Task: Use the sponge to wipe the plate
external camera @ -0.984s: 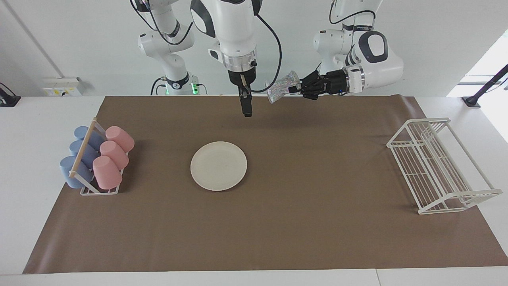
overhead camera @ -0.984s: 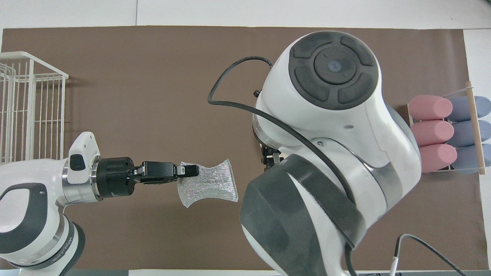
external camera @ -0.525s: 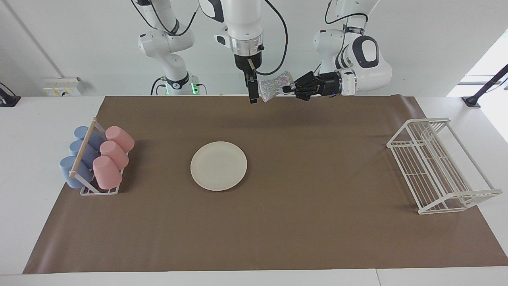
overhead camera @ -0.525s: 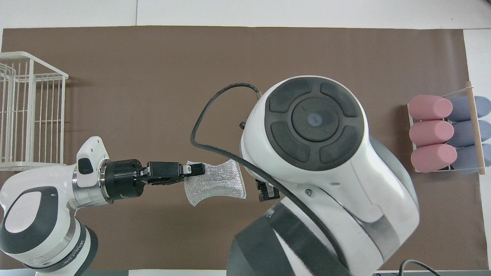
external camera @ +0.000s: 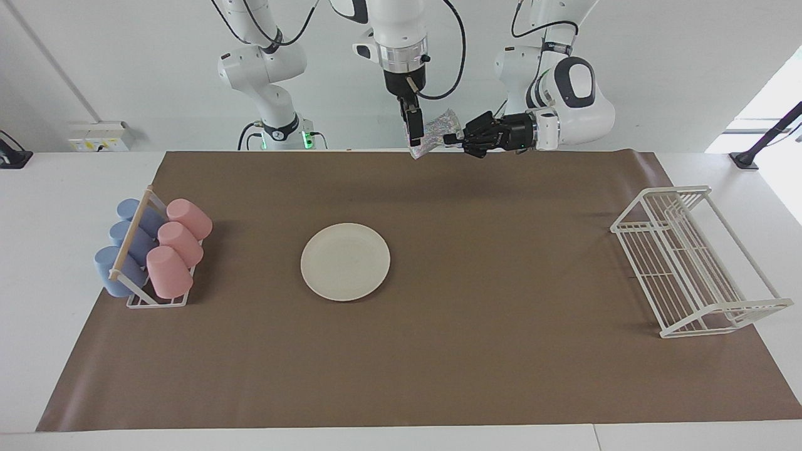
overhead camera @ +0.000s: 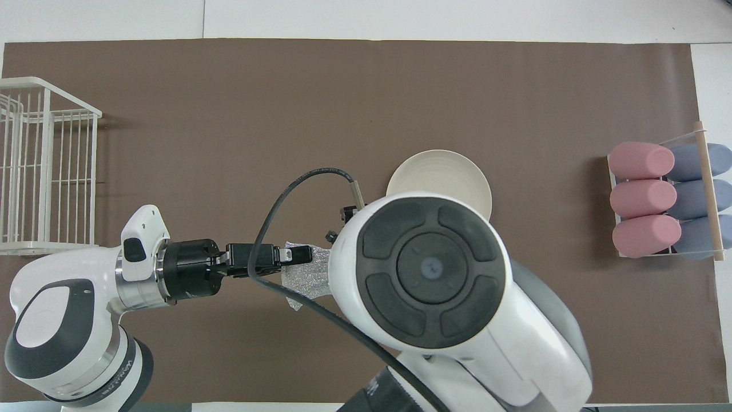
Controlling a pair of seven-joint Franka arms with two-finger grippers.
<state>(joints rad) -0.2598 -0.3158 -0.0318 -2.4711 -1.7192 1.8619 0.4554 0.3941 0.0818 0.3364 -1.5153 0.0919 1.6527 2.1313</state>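
Since a second ago the right gripper (external camera: 413, 134) has moved across to the silvery-grey mesh sponge (external camera: 435, 139) pinched by the left gripper (external camera: 452, 138); its finger gap I cannot tell. Handover needs a firm grasp before release; the round cream-white plate (external camera: 345, 261) lies mid-mat.

Surface (external camera: 476, 351): covered by a matt brown sheet, paper-like, smooth with faint creases. Plate (external camera: 345, 261): cream-white, smooth, low sheen, faint concentric ridges in the overhead view. Sponge (external camera: 437, 133): silvery mesh, wrinkled, glittering. Cups (external camera: 168, 271): pink and blue, matt, smooth. Cup holder: wooden rod (external camera: 130, 235) on a white wire frame. Rack (external camera: 695, 263): white coated wire. Arm shells: glossy white plastic; left hand (external camera: 452, 139) matt black.
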